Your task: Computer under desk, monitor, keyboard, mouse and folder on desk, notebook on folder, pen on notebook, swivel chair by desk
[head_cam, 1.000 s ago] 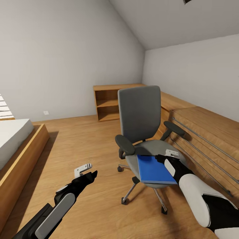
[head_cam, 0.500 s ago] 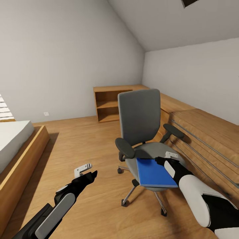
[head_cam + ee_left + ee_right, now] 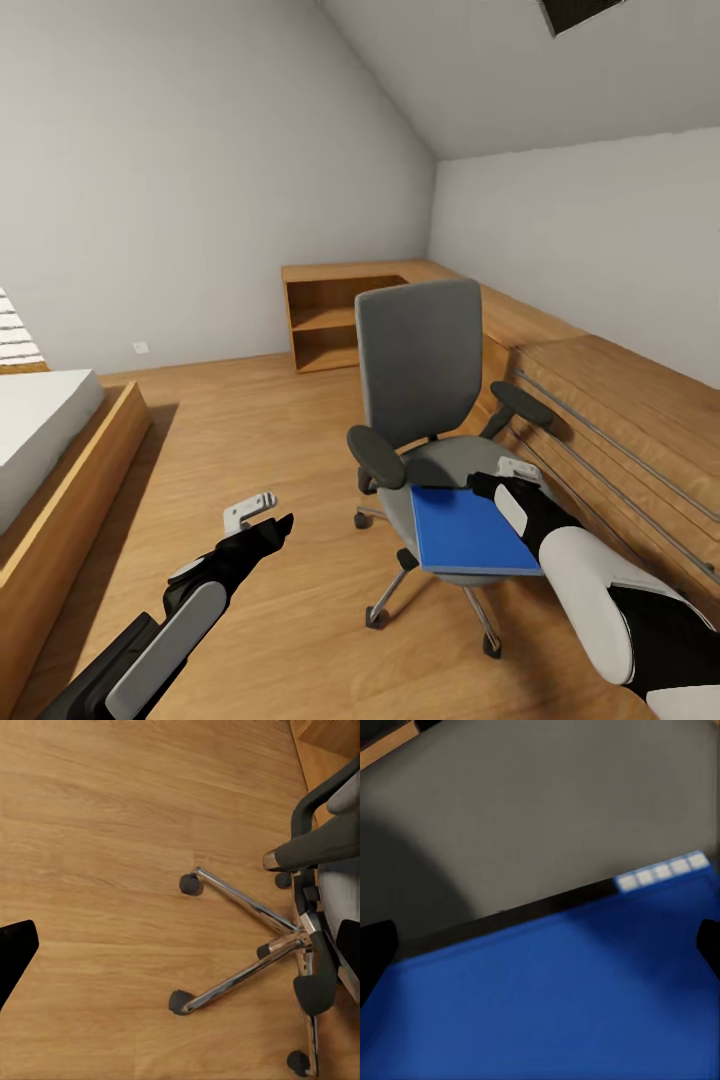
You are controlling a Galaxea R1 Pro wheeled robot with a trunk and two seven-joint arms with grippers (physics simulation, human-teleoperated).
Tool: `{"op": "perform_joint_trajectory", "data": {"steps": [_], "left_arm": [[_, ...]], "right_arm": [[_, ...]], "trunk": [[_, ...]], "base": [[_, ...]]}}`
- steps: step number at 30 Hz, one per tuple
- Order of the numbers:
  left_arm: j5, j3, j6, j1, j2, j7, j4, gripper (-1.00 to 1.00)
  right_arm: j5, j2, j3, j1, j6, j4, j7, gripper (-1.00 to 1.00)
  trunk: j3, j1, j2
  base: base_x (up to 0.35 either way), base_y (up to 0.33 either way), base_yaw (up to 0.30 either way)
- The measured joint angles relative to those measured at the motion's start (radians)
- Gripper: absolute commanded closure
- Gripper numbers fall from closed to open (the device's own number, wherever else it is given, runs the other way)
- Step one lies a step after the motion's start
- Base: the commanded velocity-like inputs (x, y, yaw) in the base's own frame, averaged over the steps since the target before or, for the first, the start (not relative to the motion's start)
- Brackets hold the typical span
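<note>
No legible text, label, brand, number or sign in my views. Folder edge carries small pale squares, unreadable as characters.

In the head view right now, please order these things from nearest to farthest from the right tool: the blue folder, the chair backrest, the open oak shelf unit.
1. The blue folder lies on the chair seat, right at the right tool.
2. The chair backrest stands behind the seat, farther into the room.
3. The open oak shelf unit is farthest, against the back wall.
</note>
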Motion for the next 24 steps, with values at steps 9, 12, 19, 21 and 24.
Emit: {"op": "perform_joint_trajectory", "data": {"steps": [9,12,19,21,24], "left_arm": [[0.000,0.000,0.000,0.000,-0.001,0.001,0.003,-1.00],[-0.001,0.000,0.000,0.000,-0.001,0.002,0.005,-1.00],[-0.004,-0.002,-0.001,0.000,-0.002,0.002,0.005,-1.00],[-0.004,-0.003,-0.001,0.000,-0.002,0.002,0.005,-1.00],[-0.004,-0.003,-0.001,0.000,-0.002,0.002,0.005,-1.00]], "right_arm": [[0.005,0.001,0.001,0.001,-0.003,-0.005,0.001,-1.00],[0.041,0.003,0.004,0.001,-0.006,-0.009,0.003,-1.00],[0.063,0.004,0.005,0.002,-0.006,-0.010,0.005,-1.00],[0.064,0.003,0.005,0.003,-0.005,-0.010,0.005,-1.00],[0.064,0.003,0.005,0.003,-0.004,-0.010,0.005,-1.00]], "trunk": [[0.000,0.000,0.000],[0.000,0.000,0.000],[0.000,-0.001,0.000],[0.000,-0.001,0.000],[0.000,0.000,0.000]], "base": [[0.000,0.000,0.000],[0.000,0.000,0.000],[0.114,0.000,0.000],[0.193,0.000,0.000],[0.092,0.000,0.000]]}}
